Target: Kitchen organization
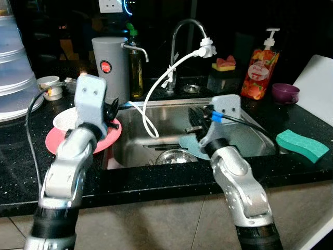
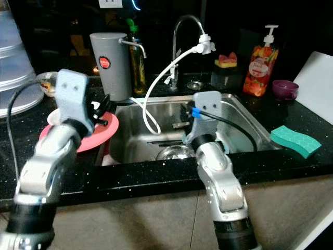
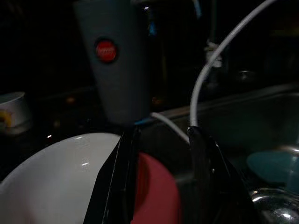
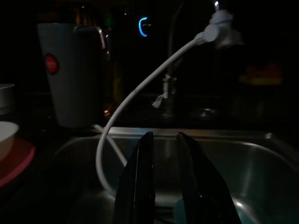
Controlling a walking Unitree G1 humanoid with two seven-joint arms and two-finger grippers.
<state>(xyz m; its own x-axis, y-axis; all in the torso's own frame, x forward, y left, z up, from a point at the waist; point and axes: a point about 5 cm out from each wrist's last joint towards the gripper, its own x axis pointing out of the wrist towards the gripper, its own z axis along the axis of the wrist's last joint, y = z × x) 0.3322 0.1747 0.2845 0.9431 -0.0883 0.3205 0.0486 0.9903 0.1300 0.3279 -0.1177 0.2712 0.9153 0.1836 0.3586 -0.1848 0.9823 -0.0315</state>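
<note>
A pink plate (image 1: 106,139) lies on the black counter left of the sink, with a white bowl (image 1: 65,120) on it. My left gripper (image 1: 112,117) is at the plate's sink-side edge and stands open. In the left wrist view the plate (image 3: 156,191) shows between its fingers (image 3: 122,186), with the bowl (image 3: 56,177) beside them. My right gripper (image 1: 196,120) reaches over the steel sink (image 1: 156,112), its fingers (image 4: 140,186) a little apart with nothing between them. Below it in the basin lie a teal plate (image 1: 250,143) and a small metal bowl (image 1: 174,156).
A white hose (image 1: 156,88) loops from the faucet (image 1: 182,31) into the basin. A grey dispenser (image 1: 110,65) stands behind the pink plate. Soap bottle (image 1: 260,67), purple cup (image 1: 285,92) and green sponge (image 1: 303,145) sit on the right; stacked plastic containers (image 1: 13,62) far left.
</note>
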